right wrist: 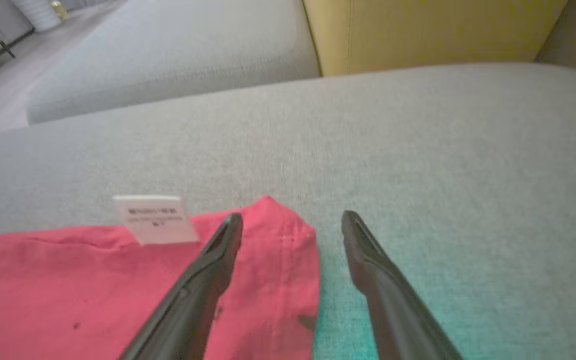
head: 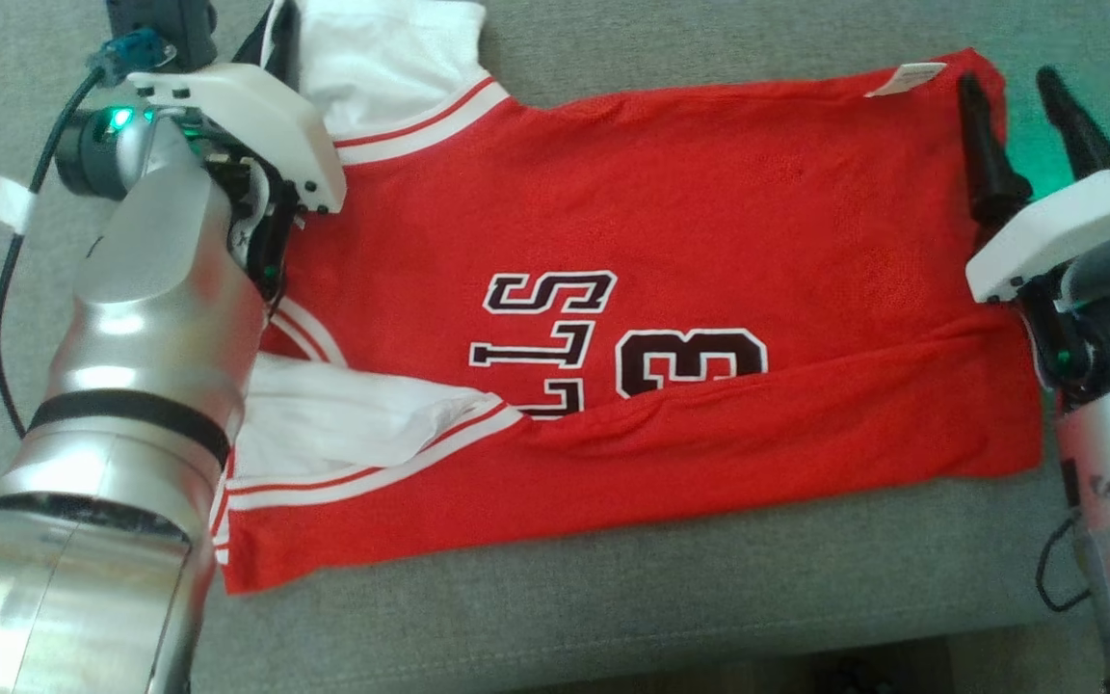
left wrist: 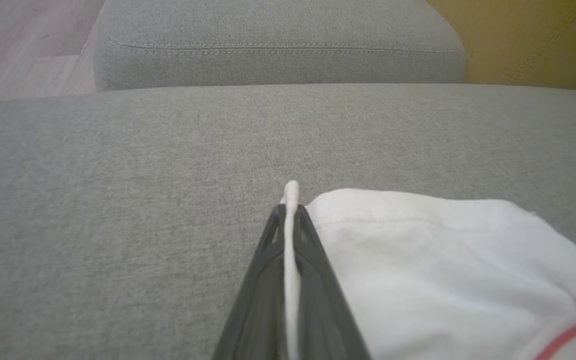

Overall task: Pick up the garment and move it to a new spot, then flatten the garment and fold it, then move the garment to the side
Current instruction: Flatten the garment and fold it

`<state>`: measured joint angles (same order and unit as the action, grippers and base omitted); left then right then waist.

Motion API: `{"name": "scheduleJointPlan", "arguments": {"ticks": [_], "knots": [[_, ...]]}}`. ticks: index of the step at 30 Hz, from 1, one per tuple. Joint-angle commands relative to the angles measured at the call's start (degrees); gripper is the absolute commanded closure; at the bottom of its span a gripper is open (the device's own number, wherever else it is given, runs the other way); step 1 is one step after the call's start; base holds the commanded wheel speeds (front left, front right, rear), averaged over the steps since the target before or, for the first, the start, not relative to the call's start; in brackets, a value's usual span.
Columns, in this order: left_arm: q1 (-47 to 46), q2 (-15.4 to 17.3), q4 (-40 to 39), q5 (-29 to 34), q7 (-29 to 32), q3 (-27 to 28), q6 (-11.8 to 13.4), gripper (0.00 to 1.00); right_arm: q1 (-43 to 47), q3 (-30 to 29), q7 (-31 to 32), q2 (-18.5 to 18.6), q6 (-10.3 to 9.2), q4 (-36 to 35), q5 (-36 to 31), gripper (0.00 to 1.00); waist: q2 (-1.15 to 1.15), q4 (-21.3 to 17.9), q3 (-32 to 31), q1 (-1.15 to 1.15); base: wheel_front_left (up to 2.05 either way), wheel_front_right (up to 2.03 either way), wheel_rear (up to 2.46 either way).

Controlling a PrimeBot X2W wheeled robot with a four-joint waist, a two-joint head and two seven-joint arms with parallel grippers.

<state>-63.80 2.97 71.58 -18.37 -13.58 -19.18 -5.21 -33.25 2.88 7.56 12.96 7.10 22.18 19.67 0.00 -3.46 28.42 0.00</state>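
The garment (head: pixel 671 241) is a red jersey with dark lettering and white sleeves, lying spread on a grey cushion (head: pixel 613 598), its near edge folded over. My left gripper (left wrist: pixel 290 210) is shut on the edge of the far white sleeve (left wrist: pixel 443 260), a thin fold of cloth pinched between the fingers. In the head view its fingers (head: pixel 271 39) lie at the top left beside that sleeve. My right gripper (head: pixel 1008 82) is open at the garment's far right corner (right wrist: pixel 278 235). One finger rests over the red cloth and the other over bare cushion, beside a white label (right wrist: pixel 155 217).
A second grey cushion (left wrist: pixel 278 45) lies beyond the one I work on, with a yellow backrest (right wrist: pixel 443 30) to the right and wooden floor (left wrist: pixel 13 45) to the left. A black cable (head: pixel 6 289) hangs beside my left arm.
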Motion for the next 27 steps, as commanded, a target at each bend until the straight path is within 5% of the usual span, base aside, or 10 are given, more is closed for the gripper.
{"name": "scheduleJointPlan", "arguments": {"ticks": [1,4,6,12,27], "knots": [[-2.8,1.4,-1.0,-0.2,-0.7,0.5,-0.4,1.00,-1.1,1.1,1.0,1.0,0.39,0.6,0.6,0.00,0.00,0.5,0.1,0.00,0.00,0.00,0.00],[-2.7,1.1,-1.1,-0.5,-1.0,0.3,-0.7,1.00,-2.9,2.1,2.6,1.5,0.39,4.6,2.3,0.00,0.00,1.0,0.0,0.00,0.00,0.00,0.00],[-2.5,1.0,-1.4,-1.0,-1.2,0.5,-0.8,1.00,-3.6,2.8,2.6,1.6,0.39,5.9,4.0,1.00,0.00,1.3,-0.2,0.00,0.00,0.00,0.00],[-0.7,1.6,-6.4,-2.4,-1.4,2.2,-1.2,1.00,-3.9,4.5,1.0,3.5,0.39,5.1,6.9,1.00,0.00,1.8,-1.3,0.00,0.00,0.00,0.00],[14.5,2.4,-33.9,-2.5,-1.4,9.1,-0.7,1.00,2.8,2.0,4.0,5.7,0.39,-5.4,14.6,1.00,0.00,3.3,-5.7,0.00,0.00,0.00,0.00]]}}
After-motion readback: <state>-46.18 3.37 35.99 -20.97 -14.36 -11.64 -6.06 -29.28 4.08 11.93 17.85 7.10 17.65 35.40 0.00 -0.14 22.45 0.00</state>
